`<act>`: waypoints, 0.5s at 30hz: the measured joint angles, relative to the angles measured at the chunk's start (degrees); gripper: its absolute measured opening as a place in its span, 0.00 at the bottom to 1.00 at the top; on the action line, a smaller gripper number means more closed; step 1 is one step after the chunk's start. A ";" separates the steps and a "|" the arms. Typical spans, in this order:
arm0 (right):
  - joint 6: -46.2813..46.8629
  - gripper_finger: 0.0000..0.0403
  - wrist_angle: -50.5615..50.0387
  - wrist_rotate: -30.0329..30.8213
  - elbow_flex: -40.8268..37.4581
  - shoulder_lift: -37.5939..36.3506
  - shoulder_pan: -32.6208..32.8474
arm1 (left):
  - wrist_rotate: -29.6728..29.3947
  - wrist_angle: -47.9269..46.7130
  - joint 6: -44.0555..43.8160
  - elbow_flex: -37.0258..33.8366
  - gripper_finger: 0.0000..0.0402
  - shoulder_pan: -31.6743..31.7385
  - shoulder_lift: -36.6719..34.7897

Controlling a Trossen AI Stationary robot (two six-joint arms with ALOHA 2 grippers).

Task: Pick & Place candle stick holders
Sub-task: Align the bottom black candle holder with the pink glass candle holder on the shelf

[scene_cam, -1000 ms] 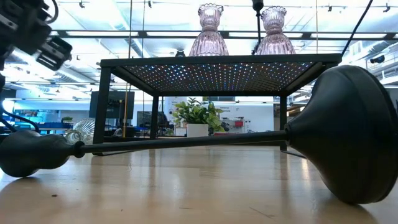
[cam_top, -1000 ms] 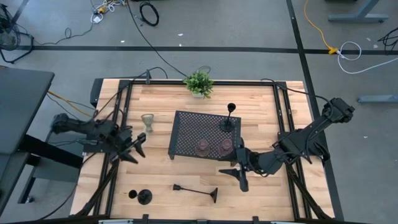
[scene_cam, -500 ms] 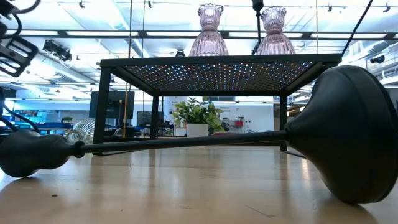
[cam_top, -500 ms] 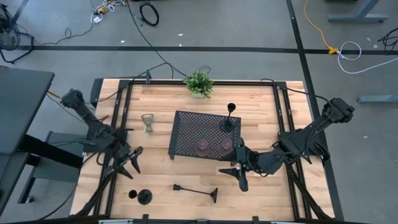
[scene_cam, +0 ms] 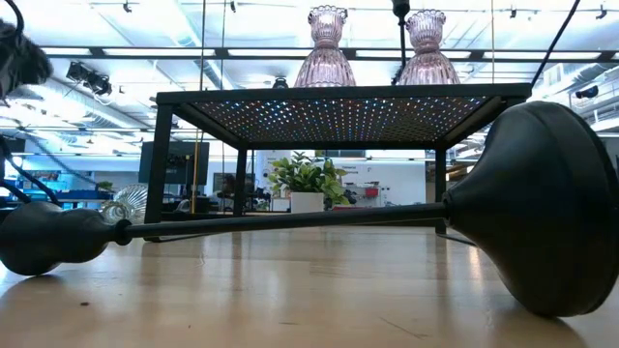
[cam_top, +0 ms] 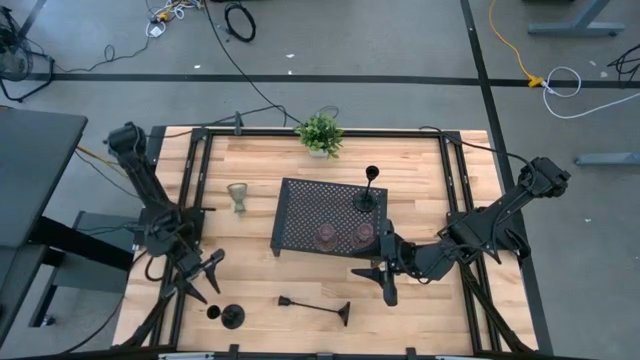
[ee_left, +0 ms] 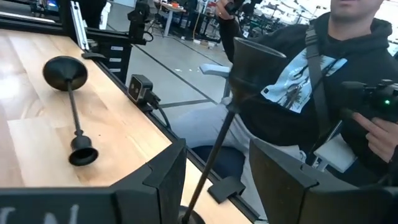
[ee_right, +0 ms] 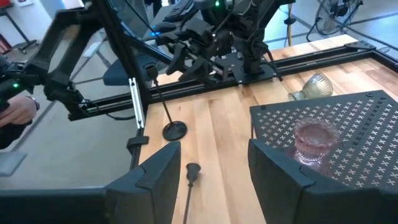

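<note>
The wooden desk (cam_top: 300,170) fills the middle of the high view, with a black frame along its edges. At its centre stands the black perforated tray (cam_top: 300,210), a raised rectangular stand on legs. From the left edge of that frame the left arm (cam_top: 150,200) reaches down toward the lower left corner of the desk; from the right edge the right arm (cam_top: 490,225) stretches toward the lower middle.

The left gripper (cam_top: 203,275) hovers at the lower left, just above an upright black holder (cam_top: 232,316); in the left wrist view its fingers (ee_left: 165,180) stand apart with that holder's stem rising between them, apparently not touching either finger. The right gripper (cam_top: 385,285) sits just below the tray's lower right corner, its fingers (ee_right: 155,171) spread and holding nothing.

A second black holder, the fallen holder (cam_top: 315,306), lies on its side in the lower middle of the high view, its flared base toward the right; in the low view it spans the whole foreground. A third, the tray holder (cam_top: 368,195), stands upright on the tray's upper right part.

Two pinkish glass cups (cam_top: 326,237) stand side by side along the tray's lower edge. A greenish glass cup (cam_top: 238,196) stands on the desk left of the tray. A small potted plant (cam_top: 320,133) sits at the desk's top edge.

In the left wrist view a person in a dark hoodie (ee_left: 298,81) is beyond the desk edge.
</note>
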 joint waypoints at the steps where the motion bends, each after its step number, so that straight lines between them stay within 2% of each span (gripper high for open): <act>1: 0.02 0.46 0.02 0.00 0.00 0.00 0.00 | -0.62 1.77 0.02 0.00 0.44 -0.62 1.88; 9: -0.03 0.46 0.00 0.00 0.00 0.00 0.00 | -5.52 13.39 0.00 0.72 0.44 -2.19 15.48; 12: -0.18 0.46 -0.01 0.00 0.00 0.00 0.00 | -5.45 13.87 0.02 3.80 0.44 -2.19 20.15; 15: -0.21 0.46 -0.02 0.00 0.00 0.00 0.00 | -2.91 13.91 0.05 7.62 0.44 -2.19 24.85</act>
